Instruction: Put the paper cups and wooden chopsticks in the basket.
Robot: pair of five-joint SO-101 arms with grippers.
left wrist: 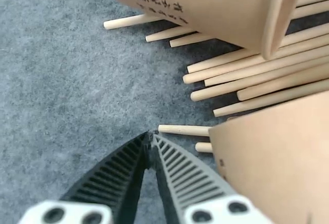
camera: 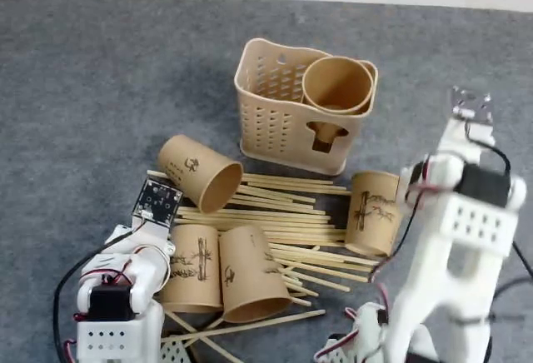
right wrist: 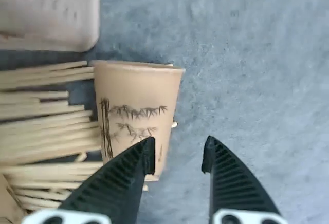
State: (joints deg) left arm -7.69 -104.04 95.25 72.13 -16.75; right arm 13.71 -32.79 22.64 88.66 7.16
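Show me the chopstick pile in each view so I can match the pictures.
High view: the chopsticks lie in the middle, in front of the basket.
Left wrist view: the chopsticks stick out from under a lying cup, beyond the left gripper.
Right wrist view: the chopsticks lie stacked beside the bamboo-print cup.
Shared landmark: the grey mat beneath them.

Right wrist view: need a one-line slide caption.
Open right gripper hovers beside a bamboo-print paper cup lying across wooden chopsticks, with the basket corner beyond.
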